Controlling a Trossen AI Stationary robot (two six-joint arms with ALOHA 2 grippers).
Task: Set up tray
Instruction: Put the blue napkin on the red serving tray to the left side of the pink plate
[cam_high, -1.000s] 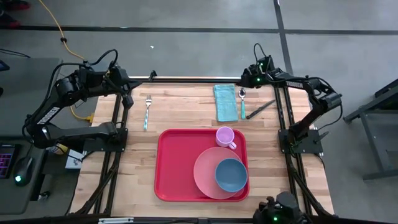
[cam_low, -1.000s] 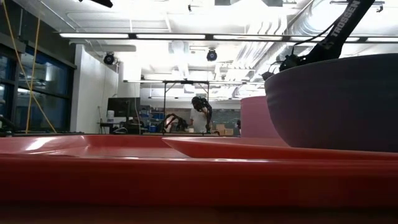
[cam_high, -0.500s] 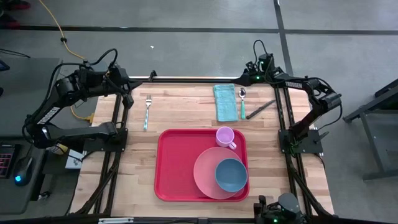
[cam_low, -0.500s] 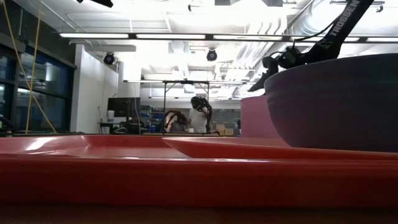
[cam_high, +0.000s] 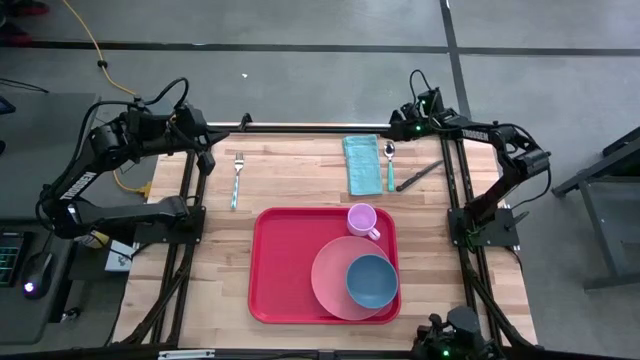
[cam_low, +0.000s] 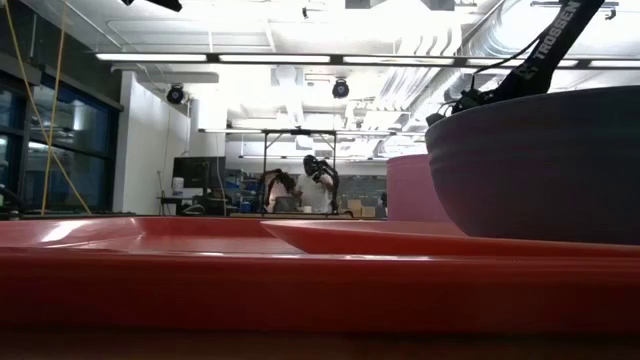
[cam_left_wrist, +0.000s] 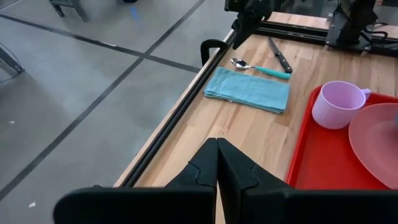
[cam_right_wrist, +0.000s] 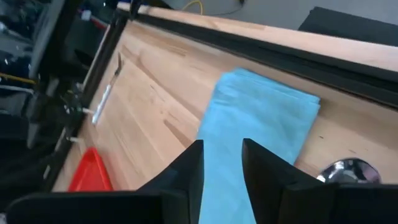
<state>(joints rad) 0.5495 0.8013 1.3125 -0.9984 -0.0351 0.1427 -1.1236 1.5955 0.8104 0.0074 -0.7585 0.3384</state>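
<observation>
Right tool (cam_high: 400, 128) hovers over the table's far edge, tray (cam_high: 280, 270) well apart.

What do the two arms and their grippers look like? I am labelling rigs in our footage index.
Both arms are matte black, built of jointed tubular links with black cables looped beside them. The right arm carries white lettering on one link. The left gripper and the right gripper each have two dark, angular, flat-sided fingers.
</observation>
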